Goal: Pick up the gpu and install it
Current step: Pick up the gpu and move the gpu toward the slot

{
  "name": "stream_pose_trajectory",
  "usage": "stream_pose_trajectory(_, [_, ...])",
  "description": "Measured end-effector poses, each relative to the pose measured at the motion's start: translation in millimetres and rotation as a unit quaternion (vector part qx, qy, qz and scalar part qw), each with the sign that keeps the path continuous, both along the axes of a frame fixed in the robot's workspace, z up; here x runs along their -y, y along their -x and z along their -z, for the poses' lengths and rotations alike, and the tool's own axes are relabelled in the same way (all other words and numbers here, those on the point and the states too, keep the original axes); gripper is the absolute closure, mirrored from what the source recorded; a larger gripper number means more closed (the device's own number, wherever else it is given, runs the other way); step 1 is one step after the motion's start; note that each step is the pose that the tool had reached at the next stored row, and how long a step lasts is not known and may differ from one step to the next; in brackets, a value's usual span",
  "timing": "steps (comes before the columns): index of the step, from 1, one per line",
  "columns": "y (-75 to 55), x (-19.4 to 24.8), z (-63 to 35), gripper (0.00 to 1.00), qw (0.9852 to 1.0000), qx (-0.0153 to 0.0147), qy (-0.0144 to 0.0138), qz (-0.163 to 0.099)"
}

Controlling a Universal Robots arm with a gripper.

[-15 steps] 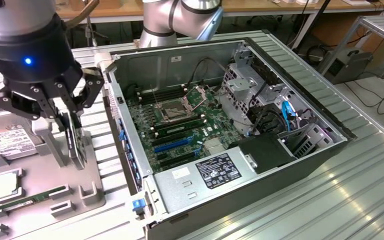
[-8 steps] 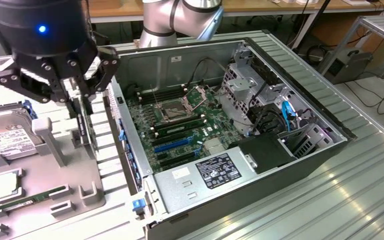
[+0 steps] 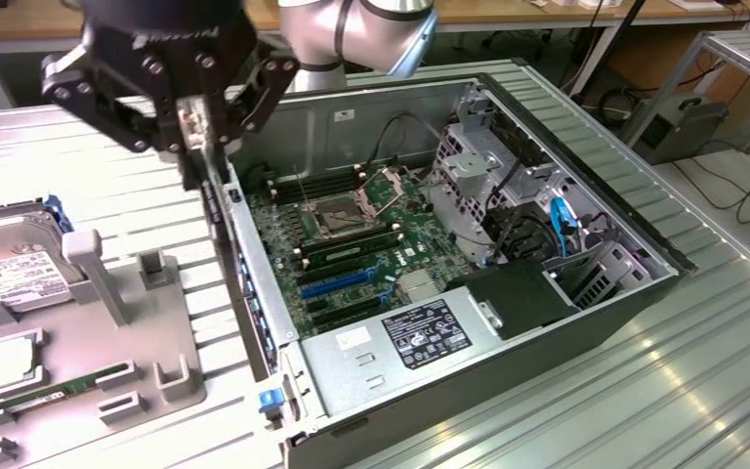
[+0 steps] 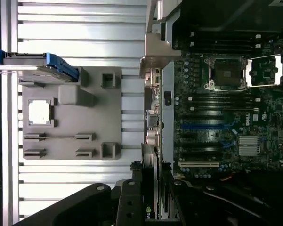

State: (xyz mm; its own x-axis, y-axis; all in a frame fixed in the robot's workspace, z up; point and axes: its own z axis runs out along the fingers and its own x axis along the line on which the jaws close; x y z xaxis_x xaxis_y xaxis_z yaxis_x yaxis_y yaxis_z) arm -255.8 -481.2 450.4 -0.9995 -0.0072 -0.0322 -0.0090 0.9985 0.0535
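Observation:
My gripper (image 3: 192, 122) hangs over the rear wall of the open computer case (image 3: 479, 371), at the exterior view's upper left. Its fingers are shut on the gpu (image 3: 194, 161), which hangs edge-on as a thin dark strip just outside that wall. In the wrist view the gpu (image 4: 153, 122) runs as a narrow card from my gripper (image 4: 153, 183) out to its silver end bracket (image 4: 156, 49), in line with the case wall. The motherboard (image 3: 349, 244) lies inside the case, with blue expansion slots (image 4: 207, 127) beside the card's edge.
A grey fixture tray (image 3: 153, 322) sits at the exterior view's left, holding a hard drive (image 3: 11, 264), a square processor (image 3: 4, 357) and a memory stick (image 3: 43, 391). Drive cages and cables (image 3: 545, 225) fill the far side of the case.

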Motion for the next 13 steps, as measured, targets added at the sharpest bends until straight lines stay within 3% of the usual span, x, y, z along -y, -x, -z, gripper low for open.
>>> stream_pose_trajectory(2, [-14.6,0.4,-5.6,0.74,1.0,-0.0009,-0.0012,0.0])
stream_pose_trajectory(7, [-44.4,0.4,-5.6,0.74,1.0,-0.0017,-0.0022,0.0])
stream_pose_trajectory(13, [-81.5,-3.7,7.2,0.74,1.0,-0.0029,-0.0007,0.0])
